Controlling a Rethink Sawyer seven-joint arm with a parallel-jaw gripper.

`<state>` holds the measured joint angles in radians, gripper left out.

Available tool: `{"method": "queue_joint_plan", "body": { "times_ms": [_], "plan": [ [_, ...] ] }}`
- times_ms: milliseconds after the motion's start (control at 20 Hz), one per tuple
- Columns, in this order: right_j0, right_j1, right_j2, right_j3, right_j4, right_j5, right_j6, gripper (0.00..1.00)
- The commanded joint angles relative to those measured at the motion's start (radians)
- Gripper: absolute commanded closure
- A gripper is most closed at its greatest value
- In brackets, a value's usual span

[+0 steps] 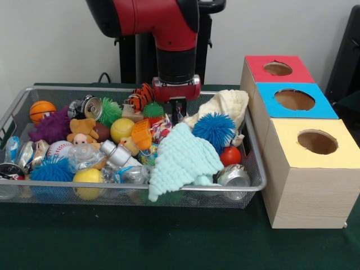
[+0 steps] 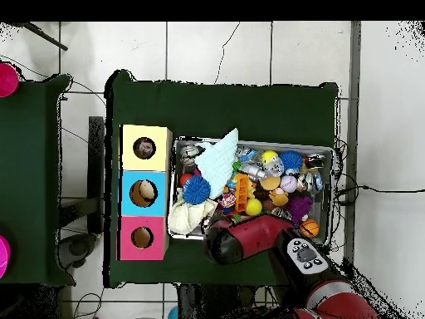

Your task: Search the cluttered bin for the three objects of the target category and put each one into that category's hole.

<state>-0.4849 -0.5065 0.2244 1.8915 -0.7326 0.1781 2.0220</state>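
From the front, the red and black arm reaches down into the wire bin (image 1: 254, 169), its gripper (image 1: 176, 115) sunk among the toys near the bin's far rim, between a striped tiger toy (image 1: 139, 97) and a cream cloth (image 1: 225, 104); whether the fingers are released or clenched cannot be told. A mint knitted cloth (image 1: 183, 160) lies over the clutter toward the bin's near rim, a blue spiky ball (image 1: 214, 129) just beside it. Three boxes stand beside the bin on the green counter (image 1: 140, 242): red-topped box (image 1: 278, 68), blue-topped box (image 1: 294, 100), yellow-topped box (image 1: 316, 143), each with a round hole. From overhead, the arm (image 2: 249, 237) covers the bin's edge nearest the robot; the gripper is hidden beneath it
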Motion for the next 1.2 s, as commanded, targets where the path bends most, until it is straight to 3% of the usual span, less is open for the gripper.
{"method": "queue_joint_plan", "body": {
  "times_ms": [50, 550, 1200],
  "plan": [
    [-0.059, -0.027, 0.116, -0.204, -0.023, 0.073, -0.111, 1.0],
    [-0.116, -0.195, 0.235, -0.155, 0.115, 0.332, -0.182, 1.0],
    [-0.087, -0.298, 0.269, -0.149, 0.191, 0.463, -0.111, 1.0]
  ]
}}
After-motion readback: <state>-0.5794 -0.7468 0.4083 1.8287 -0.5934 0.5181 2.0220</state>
